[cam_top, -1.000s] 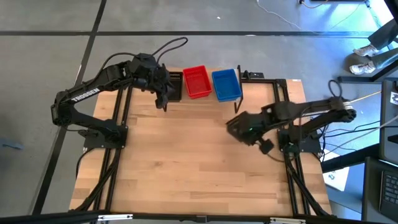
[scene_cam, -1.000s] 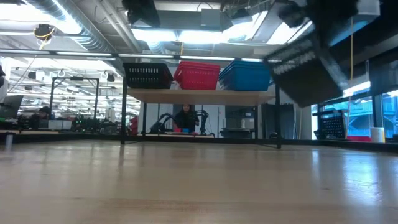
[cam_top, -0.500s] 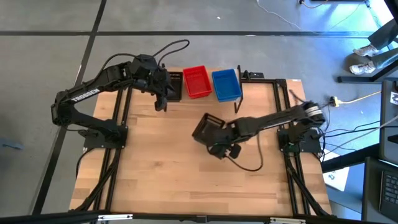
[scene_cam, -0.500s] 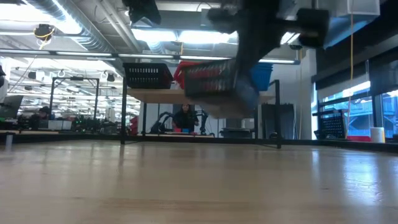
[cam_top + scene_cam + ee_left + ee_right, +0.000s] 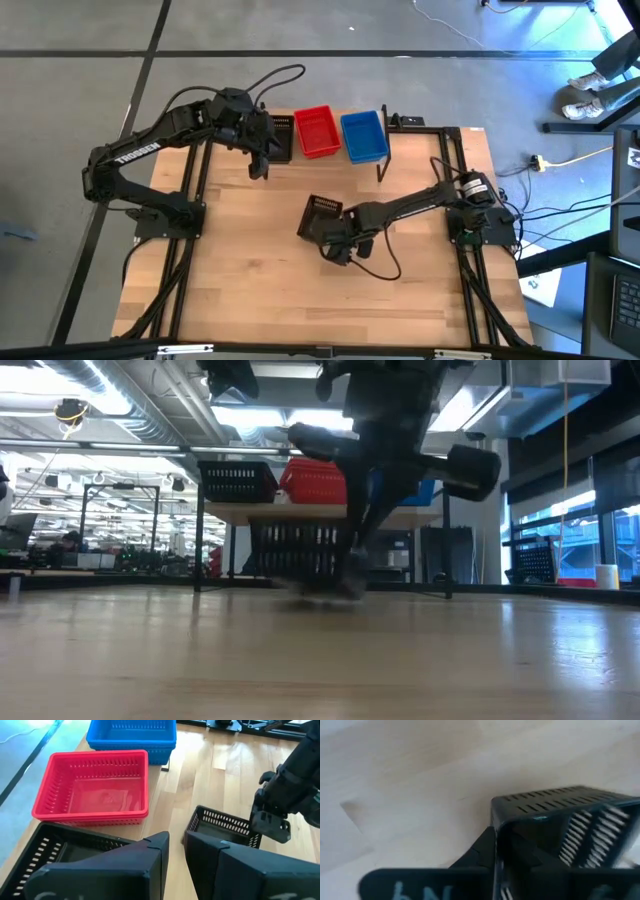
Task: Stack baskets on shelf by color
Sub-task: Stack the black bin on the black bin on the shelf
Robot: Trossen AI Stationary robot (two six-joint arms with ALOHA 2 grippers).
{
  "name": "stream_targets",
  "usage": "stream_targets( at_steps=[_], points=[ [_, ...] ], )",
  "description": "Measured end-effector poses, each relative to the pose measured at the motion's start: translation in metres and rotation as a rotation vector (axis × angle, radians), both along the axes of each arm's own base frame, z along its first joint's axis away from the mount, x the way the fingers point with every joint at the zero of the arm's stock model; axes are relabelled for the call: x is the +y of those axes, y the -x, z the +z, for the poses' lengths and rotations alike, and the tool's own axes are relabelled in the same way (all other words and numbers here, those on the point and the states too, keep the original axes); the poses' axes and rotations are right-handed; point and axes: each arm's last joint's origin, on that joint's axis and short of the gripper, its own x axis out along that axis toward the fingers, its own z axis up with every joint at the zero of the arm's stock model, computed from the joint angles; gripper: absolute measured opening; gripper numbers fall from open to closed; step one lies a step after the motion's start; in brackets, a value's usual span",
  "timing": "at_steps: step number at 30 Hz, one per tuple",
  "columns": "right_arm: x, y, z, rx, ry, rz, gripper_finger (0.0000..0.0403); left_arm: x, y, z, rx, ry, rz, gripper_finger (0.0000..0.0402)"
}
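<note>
A black basket [image 5: 319,212] is in my right gripper [image 5: 332,231] over the middle of the table, low above the wood in the low view [image 5: 295,555]. On the shelf [image 5: 320,515] at the far edge stand another black basket [image 5: 238,482], a red basket [image 5: 316,131] and a blue stack [image 5: 364,136]. My left gripper [image 5: 260,160] hovers open over the shelf's black basket [image 5: 50,855], touching nothing. My right gripper holds the black basket by the rim of one wall near a corner [image 5: 495,827]. One finger [image 5: 475,855] lies outside that wall; the other is inside the basket. It comes slanting down from the table's right. The basket is tilted; whether it touches the table, I cannot tell.
The shelf's thin black legs [image 5: 383,168] stand on the far part of the table. The near half of the wooden tabletop [image 5: 300,290] holds no objects. A cable [image 5: 385,268] loops below the right arm. A person [image 5: 298,550] shows far behind the shelf.
My right gripper has swung from the table's right side toward its middle and gone down, carrying the black basket from high in the air to just above the wood. The left arm has kept still.
</note>
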Motion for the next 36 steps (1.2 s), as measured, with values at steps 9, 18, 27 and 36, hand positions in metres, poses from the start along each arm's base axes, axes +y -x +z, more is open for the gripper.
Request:
stream_targets(
  at_steps=[9,18,27,36],
  points=[
    [0.003,0.0,-0.001,0.014,-0.093,0.021,0.009,0.0,0.0,0.0,0.004,0.001,0.0,0.0053],
    [-0.004,0.006,0.026,-0.095,0.016,-0.112,0.0098,-0.004,0.004,-0.006,0.059,0.082,-0.032,0.0053],
    [-0.002,0.033,0.091,-0.283,-0.226,-0.454,0.0099,-0.026,-0.003,-0.006,0.027,0.321,0.006,0.0053],
    [0.001,0.078,0.158,-0.451,-0.518,-0.698,0.0099,-0.064,-0.018,-0.023,0.092,0.539,0.442,0.0053]
  ],
)
